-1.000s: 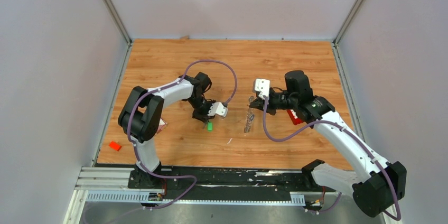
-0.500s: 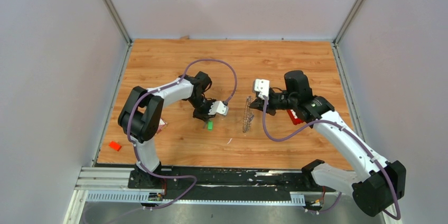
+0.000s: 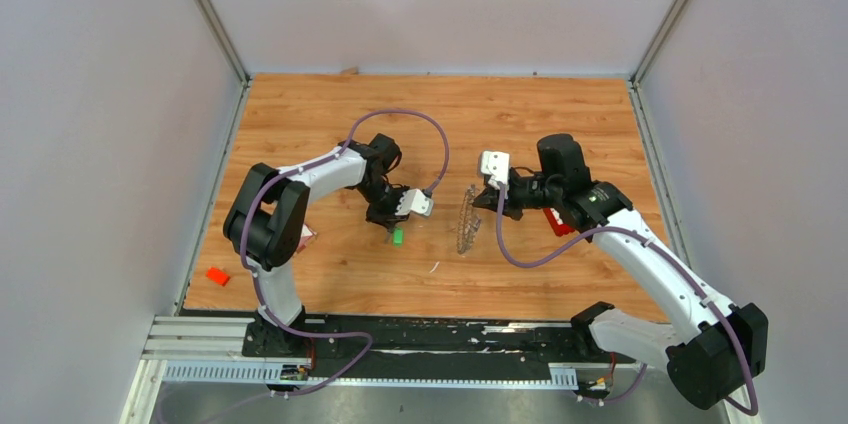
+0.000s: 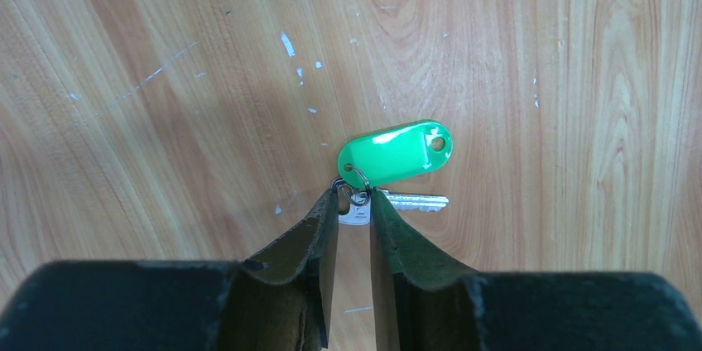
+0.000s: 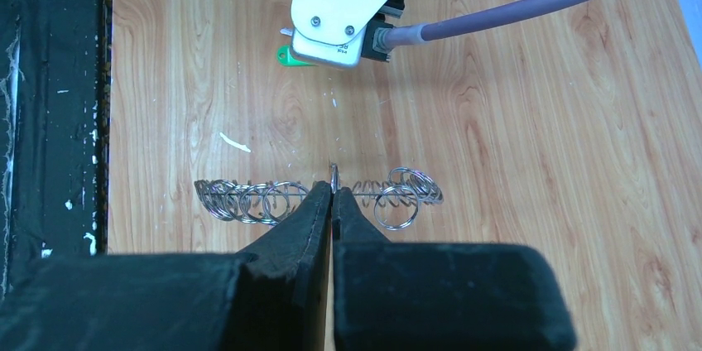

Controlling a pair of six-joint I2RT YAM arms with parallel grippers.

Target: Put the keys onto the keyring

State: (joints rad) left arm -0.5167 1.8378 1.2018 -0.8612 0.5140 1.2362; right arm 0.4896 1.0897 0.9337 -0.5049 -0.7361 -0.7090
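The green key (image 4: 396,152) has a green plastic tag, a small split ring and a silver blade, and lies on the wood; it also shows in the top view (image 3: 397,236). My left gripper (image 4: 354,195) is closed narrowly with its tips on either side of that small ring. My right gripper (image 5: 333,189) is shut on the keyring (image 5: 248,199). It holds this large silver ring on edge, with several small silver rings strung along it, its lower edge above the table. In the top view the keyring (image 3: 467,219) stands between both grippers. The blue key is out of view.
A red block (image 3: 557,222) lies partly under the right arm. A small orange-red piece (image 3: 217,275) sits near the table's left front. A pink card (image 3: 306,234) peeks out beside the left arm. The left wrist camera housing (image 5: 339,16) is just beyond the keyring.
My right gripper has kept hold of the keyring and hardly moved. The left gripper has barely moved at the green key.
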